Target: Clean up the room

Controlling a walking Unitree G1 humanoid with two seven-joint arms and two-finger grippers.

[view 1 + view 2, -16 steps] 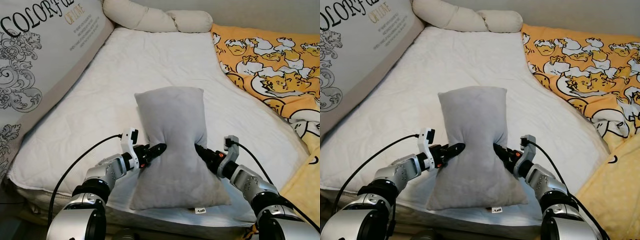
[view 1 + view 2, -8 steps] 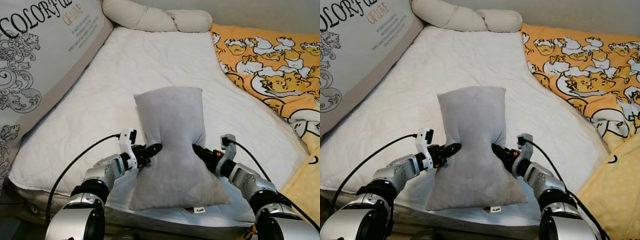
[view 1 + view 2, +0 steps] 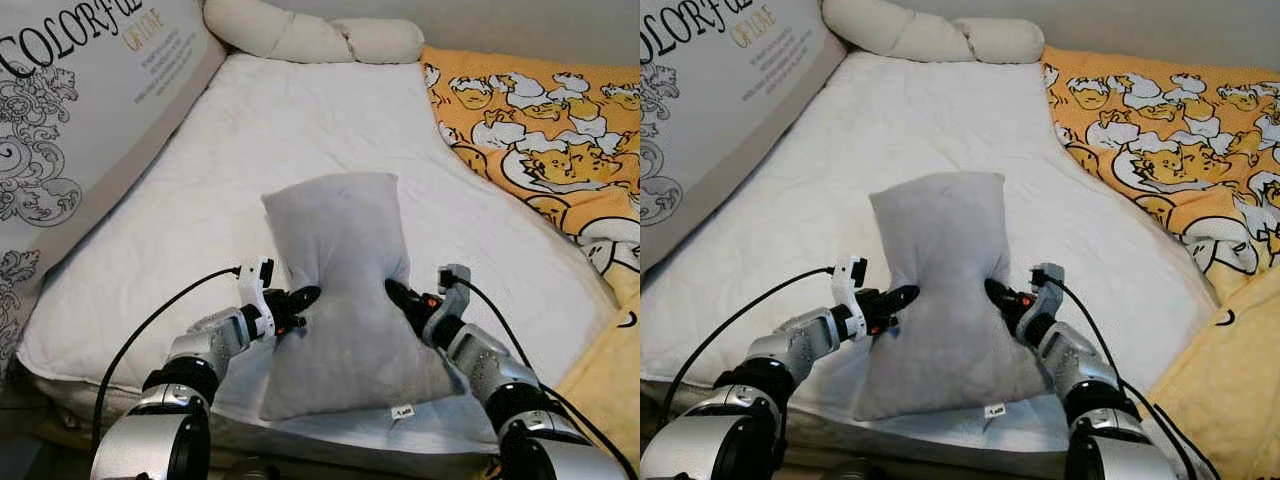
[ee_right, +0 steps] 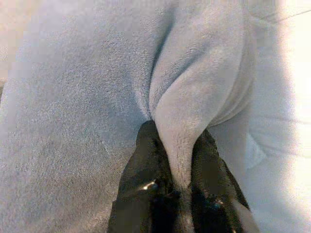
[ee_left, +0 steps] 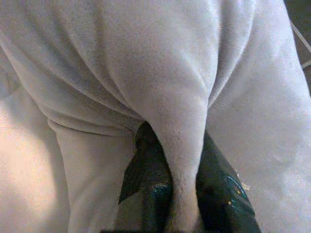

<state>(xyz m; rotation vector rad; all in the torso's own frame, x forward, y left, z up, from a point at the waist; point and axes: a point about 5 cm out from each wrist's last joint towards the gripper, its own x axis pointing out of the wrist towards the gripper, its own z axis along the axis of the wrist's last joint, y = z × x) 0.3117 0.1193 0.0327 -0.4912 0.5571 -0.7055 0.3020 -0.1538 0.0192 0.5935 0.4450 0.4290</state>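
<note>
Here, the grey pillow (image 3: 340, 290) stands near the front edge of the white mattress (image 3: 250, 150), its far end raised and its near end resting by the mattress edge, with a small tag at its near right corner. It is pinched in at the waist from both sides. The left gripper (image 3: 300, 298) reaches in from the robot's left, forearm low and angled inward, its two black fingers (image 5: 146, 170) closed tight on a fold of the pillow's fabric. The right gripper (image 3: 397, 293) mirrors it from the other side, fingers (image 4: 146, 165) likewise clamped on a ridge of fabric. Whether the pillow is lifted clear of the mattress is hard to tell. A printed cushion (image 3: 80, 110) leans along the mattress's left edge, a cream bolster (image 3: 310, 35) lies at the far end, and an orange patterned blanket (image 3: 540, 130) covers the right side.
</note>
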